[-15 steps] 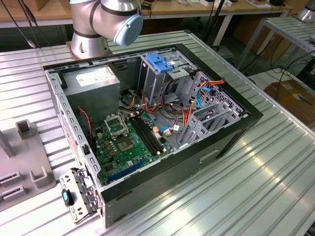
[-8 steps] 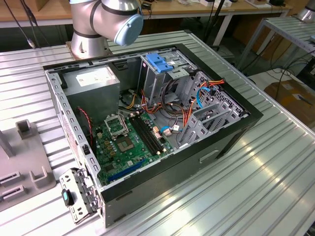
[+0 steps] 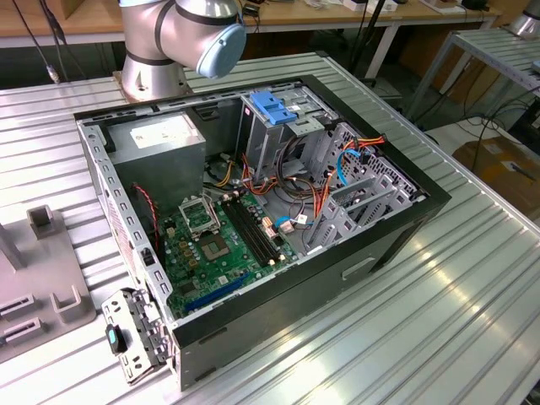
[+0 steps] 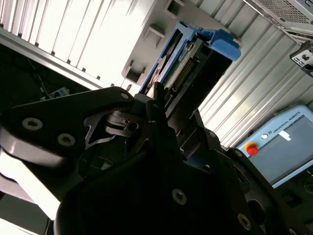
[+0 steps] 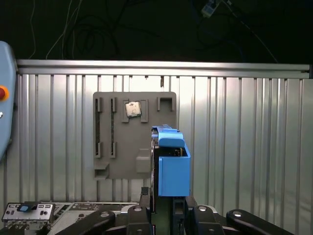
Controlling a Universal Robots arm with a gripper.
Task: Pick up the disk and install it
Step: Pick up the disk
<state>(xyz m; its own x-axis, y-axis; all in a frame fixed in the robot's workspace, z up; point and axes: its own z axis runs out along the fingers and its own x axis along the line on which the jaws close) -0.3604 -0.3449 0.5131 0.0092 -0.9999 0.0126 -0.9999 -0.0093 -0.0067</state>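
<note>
The disk (image 5: pixel 171 164) is off the desk (image 5: pixel 244 147) and in the hand (image 5: pixel 161 213). The hand is closed on the disk's near end, so the drive stands edge-on in the first wrist view, with one blue rail facing the camera. In the second wrist view its connector side and the blue rail show beyond the black fingers (image 4: pixel 156 105).

Directly below the disk lies the grey fixture plate (image 5: pixel 122 147), which sits on the ribbed desk surface and carries a small processor chip (image 5: pixel 133 108) in one of its pockets. In the exterior view the same plate lies at the desk edge on that view's left, and its upright holder is empty.

Beside the plate, in the middle of the desk, the open computer case (image 3: pixel 295 308) lies on its side. Inside are the motherboard (image 3: pixel 211 245), a grey power supply (image 3: pixel 160 139) and, toward the far side, metal drive cages (image 3: pixel 363 202) among loose cables.

By my reading the pick-up is done and the carry to the case is the step in hand. Installing calls for lining the rails up squarely with an empty bay and keeping the disk clear of the cables around the cages.
</note>
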